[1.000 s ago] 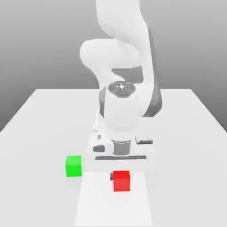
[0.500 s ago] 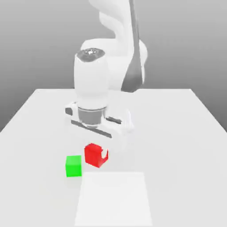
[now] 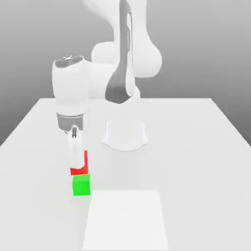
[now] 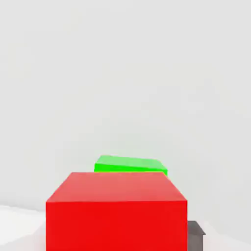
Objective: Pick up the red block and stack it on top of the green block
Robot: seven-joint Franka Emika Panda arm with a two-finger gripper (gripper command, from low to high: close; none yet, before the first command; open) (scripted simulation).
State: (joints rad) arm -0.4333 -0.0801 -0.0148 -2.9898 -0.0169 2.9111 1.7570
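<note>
The red block (image 3: 79,171) is held in the claw (image 3: 77,165), which is clamped on it at the exterior view's left of the tabletop (image 3: 191,162). In the exterior view much of the block is covered by the white hand: a strip along the exterior view's right side and a band along the bottom are left visible, and the claw's grip on it is hidden there. Just below it in that view the green block (image 3: 81,185) is seen, set on the tabletop with its front and top faces exposed. Whether the two blocks touch cannot be told.

In the hand view the red block is seen close up, its near face cut off by the picture's edge, and most of the green block is hidden behind it, with only a sliver left in sight. Beside the red block a dark grey piece of the claw is partly seen, also cut off.

The red block is held level, with no tilt to be made out. It is a cube, so no long axis can be named. In the hand view its edges are seen nearly square to the camera, while the green block's edge is slightly skewed against them. By the exterior view, a white sheet-like panel (image 3: 125,220) is lying nearer the camera, and the arm (image 3: 71,88) is stretched above the blocks.
</note>
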